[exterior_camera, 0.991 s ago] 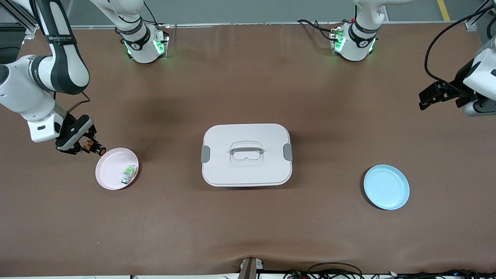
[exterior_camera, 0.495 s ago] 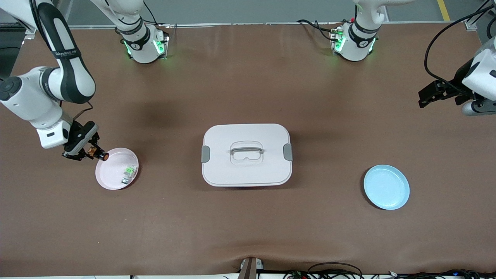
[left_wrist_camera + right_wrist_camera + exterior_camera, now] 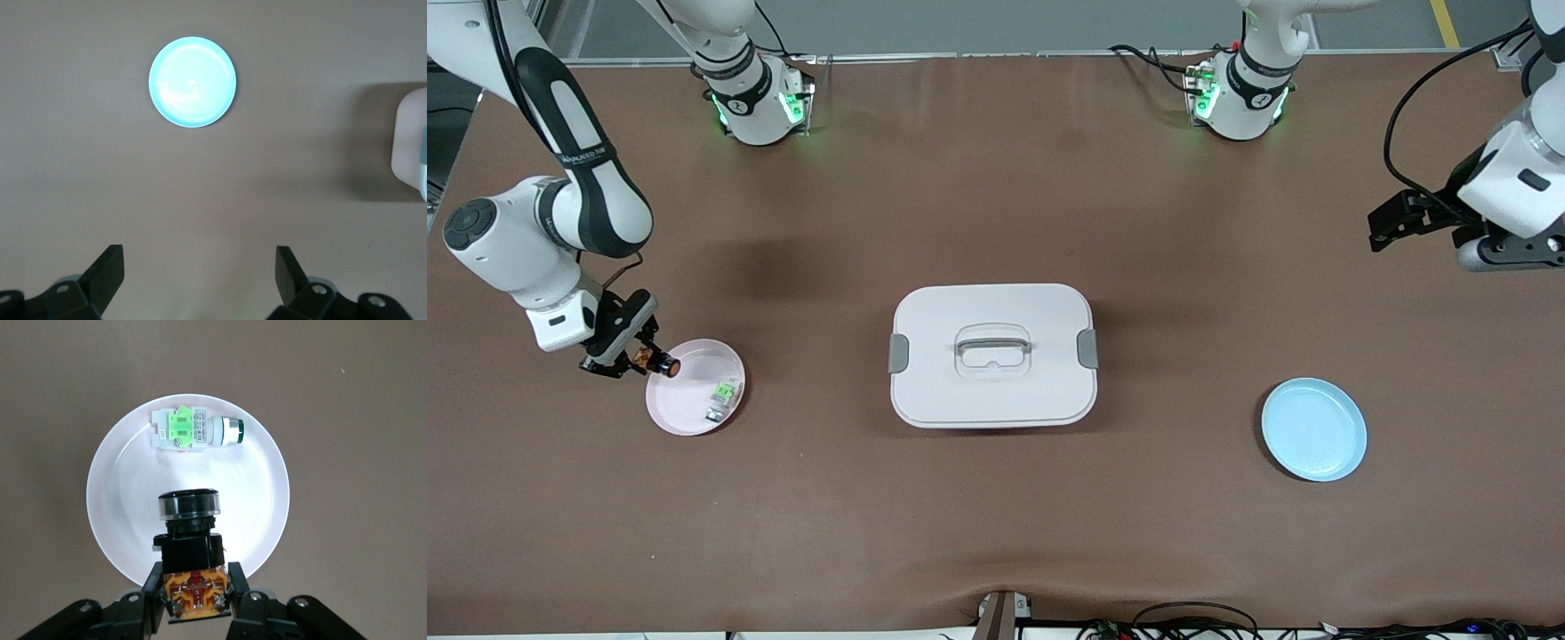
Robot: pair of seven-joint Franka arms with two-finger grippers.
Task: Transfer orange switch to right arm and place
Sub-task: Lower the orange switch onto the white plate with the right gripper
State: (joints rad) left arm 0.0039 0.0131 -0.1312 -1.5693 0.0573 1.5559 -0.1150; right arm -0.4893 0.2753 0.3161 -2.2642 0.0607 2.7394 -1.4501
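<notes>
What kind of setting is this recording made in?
Most likely a robotics lab bench: four white arms bolted to a brown-covered table, cables along its edge, and staged props such as a blue plate and a lidded box.

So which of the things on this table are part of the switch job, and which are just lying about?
Part of the job:
- orange switch, clamped in the right gripper over the pink plate
- left gripper, open, waiting above bare table

Lying about:
- green-and-white part on the pink plate
- lidded box
- blue plate
</notes>
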